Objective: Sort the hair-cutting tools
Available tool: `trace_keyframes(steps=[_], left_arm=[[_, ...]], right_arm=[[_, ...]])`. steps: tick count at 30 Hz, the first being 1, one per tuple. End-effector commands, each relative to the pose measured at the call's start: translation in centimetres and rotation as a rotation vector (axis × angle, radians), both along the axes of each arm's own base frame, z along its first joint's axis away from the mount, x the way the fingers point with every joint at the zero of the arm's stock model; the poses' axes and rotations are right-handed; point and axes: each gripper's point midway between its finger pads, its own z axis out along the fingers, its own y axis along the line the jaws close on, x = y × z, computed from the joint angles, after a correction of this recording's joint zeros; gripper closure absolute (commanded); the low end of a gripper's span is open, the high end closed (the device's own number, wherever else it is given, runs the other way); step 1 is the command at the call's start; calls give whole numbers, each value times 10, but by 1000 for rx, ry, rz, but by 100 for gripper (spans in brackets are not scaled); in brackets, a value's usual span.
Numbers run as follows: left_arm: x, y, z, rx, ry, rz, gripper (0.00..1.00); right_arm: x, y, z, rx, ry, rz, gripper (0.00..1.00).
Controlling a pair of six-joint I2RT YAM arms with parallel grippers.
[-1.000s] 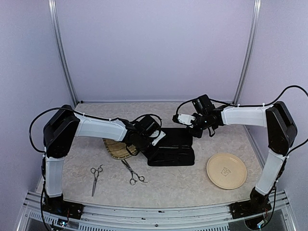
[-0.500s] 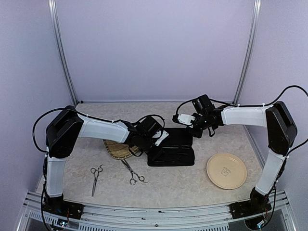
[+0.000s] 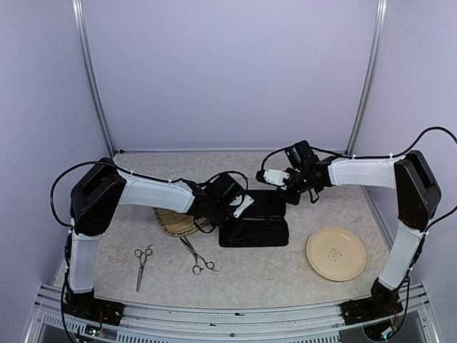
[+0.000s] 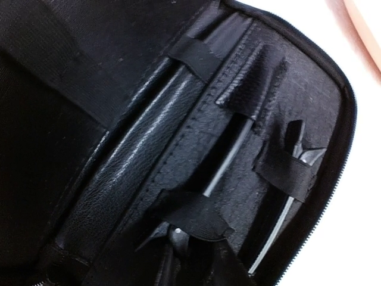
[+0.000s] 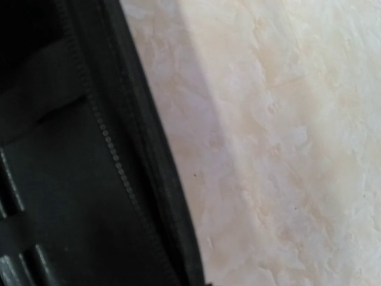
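Top external view: the black zip case (image 3: 260, 227) lies open at the middle of the counter (image 3: 250, 282). The woven tray (image 3: 170, 223) sits just beside its left side, and a plate (image 3: 335, 254) sits toward the near right corner.

**Progress.** Left wrist view shows two slim pieces tucked under elastic loops inside the case. They are judged to be the first hair clip (image 4: 226, 167) and the second hair clip (image 4: 274, 232). Both pairs of scissors lie loose near the near edge: the left scissors (image 3: 142, 261) toward the near left corner and the right scissors (image 3: 196, 257) just short of the case. The clip stage appears done and the scissors stage is not yet begun.

**Hands.** The left hand (image 3: 241, 207) hangs over the left part of the case. Its jaw spacing cannot be told. The right hand (image 3: 277, 180) sits at the far edge of the case with its jaws closed narrow. Whether it pinches the case rim cannot be confirmed.

**Limits of view.**
- The left arm covers part of the tray.
- Neither wrist view shows its own fingers clearly.
- Right wrist view shows only the zip edge and bare counter.
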Motion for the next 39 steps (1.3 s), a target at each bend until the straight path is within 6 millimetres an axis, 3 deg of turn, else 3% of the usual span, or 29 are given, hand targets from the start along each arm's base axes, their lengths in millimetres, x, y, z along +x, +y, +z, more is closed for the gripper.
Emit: trace_keyframes(steps=[1, 9, 15, 20, 29, 39], left_arm=[[-15, 1, 10, 1, -13, -34, 72], [0, 26, 26, 5, -50, 6, 70], [0, 14, 27, -51, -72, -77, 51], [14, 11, 28, -64, -149, -111, 46], [18, 5, 18, -84, -184, -229, 47], [0, 3, 2, -115, -84, -312, 58]], right_arm=[[-27, 10, -32, -30, 105, 57, 97], [-27, 10, -33, -31, 109, 58, 97], [-27, 10, -34, -34, 112, 59, 97], [-27, 11, -33, -33, 112, 59, 97], [-28, 11, -34, -37, 114, 60, 97], [-28, 12, -34, -35, 111, 61, 97]])
